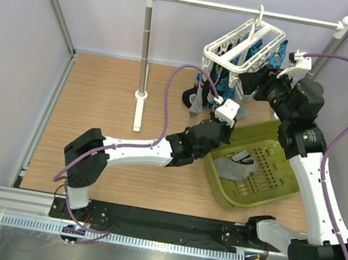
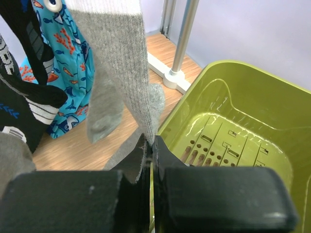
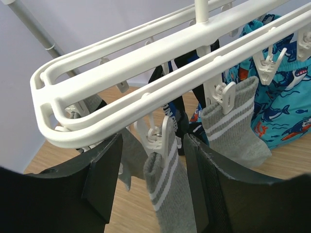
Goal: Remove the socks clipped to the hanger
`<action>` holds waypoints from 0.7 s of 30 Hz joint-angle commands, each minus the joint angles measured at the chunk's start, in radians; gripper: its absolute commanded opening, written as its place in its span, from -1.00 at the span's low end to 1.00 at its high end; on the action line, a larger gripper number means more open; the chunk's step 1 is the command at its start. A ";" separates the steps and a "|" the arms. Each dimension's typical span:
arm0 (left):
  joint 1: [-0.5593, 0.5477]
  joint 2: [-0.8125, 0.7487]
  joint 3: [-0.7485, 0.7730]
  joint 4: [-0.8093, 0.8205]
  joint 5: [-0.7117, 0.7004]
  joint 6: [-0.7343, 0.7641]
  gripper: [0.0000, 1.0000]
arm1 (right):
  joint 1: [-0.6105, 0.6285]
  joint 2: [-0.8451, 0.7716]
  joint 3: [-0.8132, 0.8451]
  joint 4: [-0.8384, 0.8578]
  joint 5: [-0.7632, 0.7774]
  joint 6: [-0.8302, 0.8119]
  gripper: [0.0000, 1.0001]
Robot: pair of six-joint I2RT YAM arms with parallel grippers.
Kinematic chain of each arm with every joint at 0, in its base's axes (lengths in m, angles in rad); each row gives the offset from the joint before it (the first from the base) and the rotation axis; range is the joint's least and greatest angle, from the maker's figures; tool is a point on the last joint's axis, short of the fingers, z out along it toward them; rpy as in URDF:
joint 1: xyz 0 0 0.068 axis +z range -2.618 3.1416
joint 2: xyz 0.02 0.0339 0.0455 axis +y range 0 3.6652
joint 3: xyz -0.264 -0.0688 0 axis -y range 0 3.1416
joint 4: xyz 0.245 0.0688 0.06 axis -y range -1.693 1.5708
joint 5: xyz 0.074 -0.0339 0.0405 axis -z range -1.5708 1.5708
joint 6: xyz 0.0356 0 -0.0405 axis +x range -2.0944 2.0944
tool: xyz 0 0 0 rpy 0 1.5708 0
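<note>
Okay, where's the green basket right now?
In the top view the green basket sits on the right side of the table, just in front of the hanger, with a grey sock lying in it.

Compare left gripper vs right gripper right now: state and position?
Left gripper is shut, pinching the lower part of a hanging grey sock; right gripper is open, straddling a peg that holds a striped grey sock. Left gripper sits low beside the green basket; right gripper is up just under the hanger frame. Both are at hanging grey socks.
</note>
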 commanded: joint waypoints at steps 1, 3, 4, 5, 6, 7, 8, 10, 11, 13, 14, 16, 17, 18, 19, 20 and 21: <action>-0.010 -0.058 -0.007 0.070 -0.035 0.015 -1.00 | 0.010 0.012 0.011 0.069 0.044 -0.022 0.20; -0.013 -0.057 -0.006 0.072 -0.037 0.018 -1.00 | 0.021 0.023 0.017 0.071 0.064 -0.028 0.17; -0.016 -0.057 -0.004 0.072 -0.038 0.018 -0.99 | 0.025 0.028 0.018 0.069 0.072 -0.036 0.16; -0.016 -0.057 -0.004 0.072 -0.038 0.021 -1.00 | 0.033 0.031 0.025 0.065 0.077 -0.042 0.15; -0.017 -0.055 -0.003 0.072 -0.040 0.023 -0.99 | 0.037 0.035 0.026 0.060 0.089 -0.044 0.15; -0.019 -0.057 -0.003 0.072 -0.040 0.024 -1.00 | 0.039 0.037 0.026 0.063 0.095 -0.045 0.15; -0.020 -0.057 -0.003 0.072 -0.041 0.027 -0.99 | 0.045 0.038 0.022 0.069 0.101 -0.048 0.14; -0.022 -0.055 -0.001 0.072 -0.044 0.027 -1.00 | 0.047 0.035 0.015 0.080 0.112 -0.044 0.12; -0.023 -0.055 -0.001 0.072 -0.046 0.030 -1.00 | 0.048 0.032 0.008 0.091 0.113 -0.037 0.11; -0.027 -0.054 -0.001 0.072 -0.049 0.032 -1.00 | 0.053 0.028 0.000 0.103 0.126 -0.031 0.09; -0.028 -0.054 -0.001 0.072 -0.049 0.030 -1.00 | 0.054 0.028 -0.006 0.107 0.133 -0.030 0.08; -0.030 -0.049 0.002 0.072 -0.052 0.030 -1.00 | 0.065 0.028 -0.008 0.114 0.161 -0.028 0.09; -0.030 -0.049 0.002 0.072 -0.053 0.032 -1.00 | 0.068 0.026 -0.014 0.118 0.169 -0.027 0.13; -0.031 -0.048 0.005 0.072 -0.053 0.030 -0.99 | 0.073 0.026 -0.020 0.132 0.178 -0.027 0.18; -0.031 -0.046 0.005 0.072 -0.055 0.032 -1.00 | 0.077 0.028 -0.024 0.138 0.184 -0.028 0.21; -0.031 -0.045 0.006 0.072 -0.055 0.030 -1.00 | 0.079 0.028 -0.029 0.141 0.184 -0.031 0.22; -0.033 -0.046 0.006 0.072 -0.055 0.030 -1.00 | 0.083 0.029 -0.029 0.141 0.219 -0.033 0.20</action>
